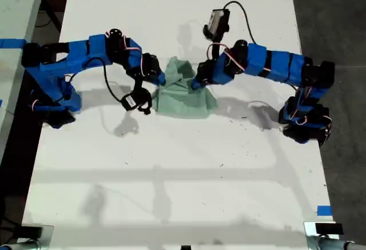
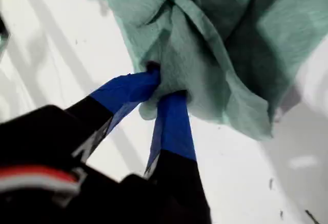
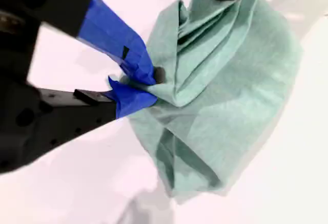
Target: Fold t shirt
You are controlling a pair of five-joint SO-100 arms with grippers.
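Note:
The pale mint-green t shirt point(image 1: 189, 98) is bunched up near the middle of the white table, between the two blue arms. My first gripper point(image 1: 196, 82) comes in from the exterior view's right. It is shut on a gathered fold of the t shirt point(image 2: 215, 55), with its blue-taped tips point(image 2: 159, 88) pinching the cloth. My second gripper point(image 1: 162, 79) comes in from the exterior view's left and is shut on the opposite edge. In its own view the second gripper point(image 3: 148, 85) holds a ridge of the t shirt point(image 3: 225, 90), which sags down to the table. Each wrist view shows the other gripper's tip at the far edge of the cloth.
The white table point(image 1: 171, 175) stretches bare toward the exterior view's bottom. A blue tape mark point(image 1: 323, 210) sits near its lower right edge there. A second table point(image 1: 17, 10) stands across a dark gap at the exterior view's left. Both arm bases sit at the table's side edges.

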